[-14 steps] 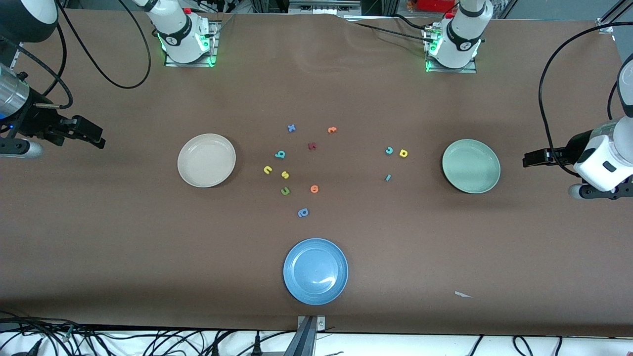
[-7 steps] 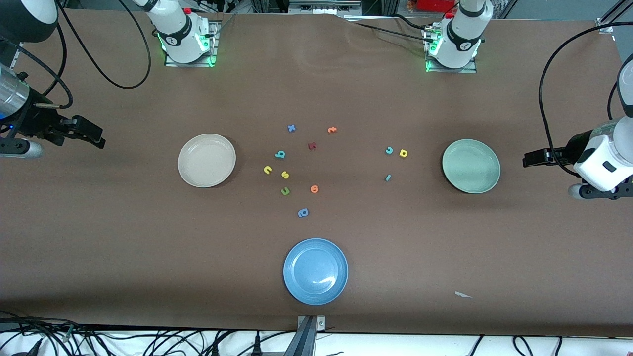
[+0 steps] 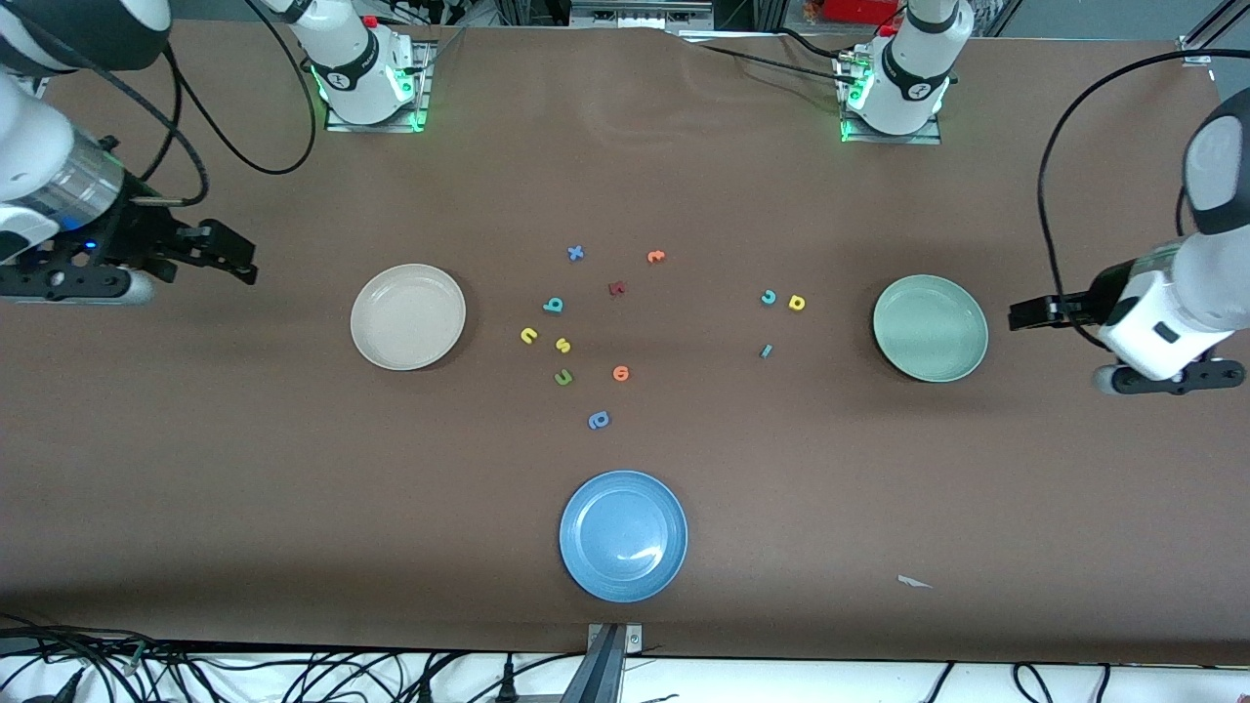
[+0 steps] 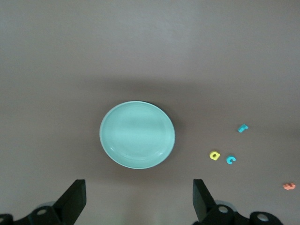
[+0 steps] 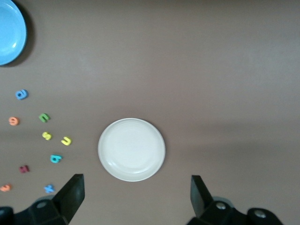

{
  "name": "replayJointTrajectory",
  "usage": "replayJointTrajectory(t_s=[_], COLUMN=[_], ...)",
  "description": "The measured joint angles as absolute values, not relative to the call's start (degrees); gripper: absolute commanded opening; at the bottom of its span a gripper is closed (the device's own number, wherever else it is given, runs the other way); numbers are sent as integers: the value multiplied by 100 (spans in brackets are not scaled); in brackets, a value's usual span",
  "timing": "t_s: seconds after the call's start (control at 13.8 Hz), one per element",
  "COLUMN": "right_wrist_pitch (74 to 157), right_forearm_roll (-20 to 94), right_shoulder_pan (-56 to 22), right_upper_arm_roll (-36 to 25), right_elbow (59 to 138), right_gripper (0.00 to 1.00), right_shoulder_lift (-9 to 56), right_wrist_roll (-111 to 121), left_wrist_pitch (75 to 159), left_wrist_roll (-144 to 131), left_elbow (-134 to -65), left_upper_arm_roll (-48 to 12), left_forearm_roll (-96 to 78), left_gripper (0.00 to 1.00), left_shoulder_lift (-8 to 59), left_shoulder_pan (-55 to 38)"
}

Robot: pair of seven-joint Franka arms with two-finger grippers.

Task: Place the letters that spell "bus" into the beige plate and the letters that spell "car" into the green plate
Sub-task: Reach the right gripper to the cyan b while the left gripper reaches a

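- nothing is sitting in either plate yet; all six task letters are lying flat on the worktop [image 3: 293,469].
- the beige plate [image 3: 408,316] is resting toward the right arm's end, with the teal b [image 3: 554,305], yellow u [image 3: 528,335] and yellow s [image 3: 562,345] clustering just beside it, toward the middle.
- the green plate [image 3: 930,327] is resting toward the left arm's end; the teal c [image 3: 769,297] and yellow a [image 3: 797,303] are lying side by side near it, and the thin r [image 3: 766,351] is lying nearer the camera than those two.
- the right gripper [image 3: 229,259] is hanging over bare worktop outside the beige plate, fingers spread wide and holding nothing.
- the left gripper [image 3: 1025,312] is hovering just outside the green plate, also wide open and empty.
- risk, wrong pick: a green u [image 3: 563,377] is lying close to the yellow s, and a blue letter [image 3: 599,420] and an orange letter [image 3: 620,373] are sitting nearby, so a poorly aimed descent could be taking a distractor.
- risk, crowding: b, u and s are lying so near each other that wide fingers could be nudging a neighbour away while closing on one.
- risk, slip: the r is looking thin and low, so the fingers could be closing over it or flicking it aside.
- risk, wrong plate: a blue plate [image 3: 623,535] is sitting nearest the camera and could be drawing a mistaken drop.
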State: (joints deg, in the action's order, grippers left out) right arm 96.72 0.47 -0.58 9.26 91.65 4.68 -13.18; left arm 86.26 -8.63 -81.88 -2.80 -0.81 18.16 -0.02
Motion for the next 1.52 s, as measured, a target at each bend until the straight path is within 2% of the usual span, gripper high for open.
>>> replayJointTrajectory(t_s=[0.29,0.43,0.65,0.87,1.09,1.3,1.52], right_wrist_pitch=[9670,9842,10673,11969,12468,12859,13173], right_forearm_roll=[-164,-330,-414,-690,-1185,-1242,-1241], right_shoulder_pan=[-730,-1086,-1419,-1802,-2355,-2573,-2820], right_upper_arm_roll=[1056,1064,1068,1070,1072,1074,1083], right_elbow=[9366,9510,9774,10285,10438,10446,10461], right_gripper=[100,100,100,99,92,76,73], right_shoulder_lift=[653,951,1529,2134,2754,3035,3256], right_wrist_roll=[-2242,-2830,-3701,-4892,-6280,-7203,-8289], left_wrist_pitch=[8743,9280,10210,11089,11951,12737,13238], left_wrist_roll=[-1478,-1956,-2449,-2536,-2669,-2767,-2787], left_elbow=[-8377,-8739,-9508,-10357,-11167,-11859,-12400], left_upper_arm_roll=[-314,-322,-329,-330,-334,-335,-334], left_forearm_roll=[-375,-427,-457,-845,-898,-899,-899], left_gripper=[100,100,100,100,100,99,99], left_shoulder_lift=[2071,2181,2264,2279,2284,2281,2240], left_shoulder_pan=[-325,-574,-925,-1072,-1334,-1619,-1731])
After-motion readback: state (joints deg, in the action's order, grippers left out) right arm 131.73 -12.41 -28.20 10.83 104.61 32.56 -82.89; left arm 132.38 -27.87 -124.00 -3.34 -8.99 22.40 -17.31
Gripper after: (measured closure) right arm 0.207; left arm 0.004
